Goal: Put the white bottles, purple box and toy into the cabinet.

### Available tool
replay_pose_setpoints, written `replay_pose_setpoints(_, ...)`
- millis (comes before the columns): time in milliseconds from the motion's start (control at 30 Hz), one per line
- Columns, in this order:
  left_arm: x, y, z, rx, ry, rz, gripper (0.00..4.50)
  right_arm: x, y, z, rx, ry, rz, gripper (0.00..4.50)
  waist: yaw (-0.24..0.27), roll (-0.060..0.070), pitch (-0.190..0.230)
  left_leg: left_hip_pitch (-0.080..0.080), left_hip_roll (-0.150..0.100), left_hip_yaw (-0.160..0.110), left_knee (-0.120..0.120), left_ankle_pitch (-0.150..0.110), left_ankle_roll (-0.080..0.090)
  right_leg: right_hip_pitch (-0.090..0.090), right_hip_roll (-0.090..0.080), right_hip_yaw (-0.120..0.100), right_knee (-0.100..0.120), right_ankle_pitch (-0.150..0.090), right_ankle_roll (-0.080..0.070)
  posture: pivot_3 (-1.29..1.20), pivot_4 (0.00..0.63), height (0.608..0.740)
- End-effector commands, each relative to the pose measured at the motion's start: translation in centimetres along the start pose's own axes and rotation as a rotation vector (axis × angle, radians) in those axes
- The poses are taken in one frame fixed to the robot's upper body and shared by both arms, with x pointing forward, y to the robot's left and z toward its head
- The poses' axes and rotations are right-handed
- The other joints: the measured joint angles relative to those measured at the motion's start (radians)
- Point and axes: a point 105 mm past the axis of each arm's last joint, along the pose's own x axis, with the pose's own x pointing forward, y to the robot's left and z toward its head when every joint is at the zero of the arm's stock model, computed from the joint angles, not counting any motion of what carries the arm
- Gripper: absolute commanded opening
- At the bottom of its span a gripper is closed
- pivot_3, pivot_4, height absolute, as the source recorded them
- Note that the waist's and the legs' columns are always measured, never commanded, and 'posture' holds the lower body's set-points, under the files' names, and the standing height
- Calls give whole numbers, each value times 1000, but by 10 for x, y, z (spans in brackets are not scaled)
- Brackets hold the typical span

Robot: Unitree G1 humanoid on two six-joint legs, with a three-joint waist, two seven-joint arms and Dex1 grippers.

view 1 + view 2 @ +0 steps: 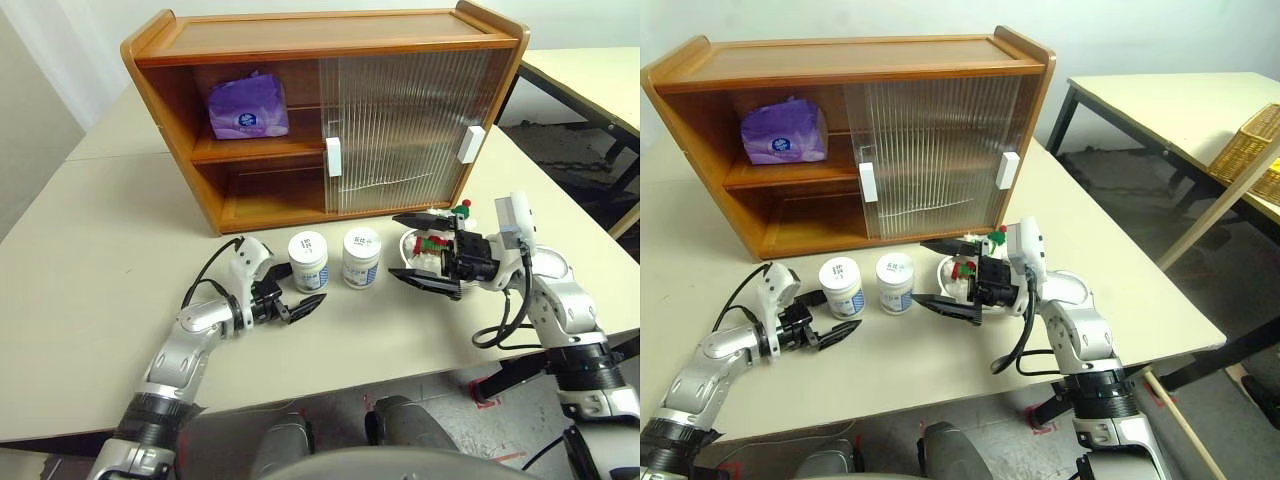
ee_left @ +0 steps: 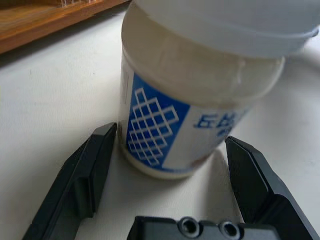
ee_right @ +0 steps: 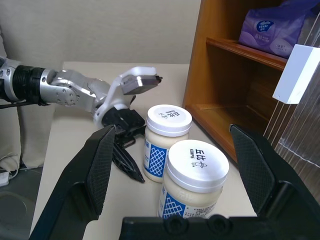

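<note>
Nearest me, my left gripper [image 1: 300,306] lies low on the table [image 1: 90,250], forearm angled in, jaws spread wide just short of the left white bottle [image 1: 308,260]; my left wrist view reads its blue lattice label. My right gripper [image 1: 425,252], level and pointing left, gapes equally wide facing the right white bottle; its wrist view shows both smooth round lids, that bottle [image 3: 196,181] nearer. Farther off, the soft purple box [image 1: 248,108] sits on the wooden cabinet's [image 1: 330,45] upper shelf, left of the ribbed doors.
</note>
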Motion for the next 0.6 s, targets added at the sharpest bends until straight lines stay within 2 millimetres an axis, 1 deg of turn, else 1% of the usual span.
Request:
replay_pose_setpoints(33,1,5,-15,-22,55,47,4276,2,2,-3,3,21,11,4500,0,0,0,1,0,0,0,0,0,1,0,0,0,0,0,-218,0,740)
replay_pose_setpoints(100,2,7,-17,-28,54,61,3865,2,3,-4,4,21,12,4500,0,0,0,3,0,0,0,1,1,3,0,0,0,0,0,-218,0,740)
replay_pose_setpoints(167,2,6,-19,-23,61,60,3219,2,3,-4,3,21,13,4500,-2,1,0,7,-1,0,0,1,1,7,0,0,0,0,1,-219,0,740)
replay_pose_setpoints(200,2,6,-20,-19,65,58,3108,2,3,-4,3,21,14,4500,-2,1,-1,8,-1,0,0,1,1,8,0,0,0,0,2,-219,0,740)
replay_pose_setpoints(400,-1,10,-16,-17,33,97,3109,1,2,-3,1,21,15,4500,-3,3,-2,8,-2,-2,0,1,1,9,0,1,0,-2,4,-217,0,740)
replay_pose_setpoints(600,-14,31,0,22,-55,243,3109,0,3,-2,12,14,30,4500,-4,4,-2,7,-2,-2,0,1,1,7,1,1,0,-2,4,-214,0,740)
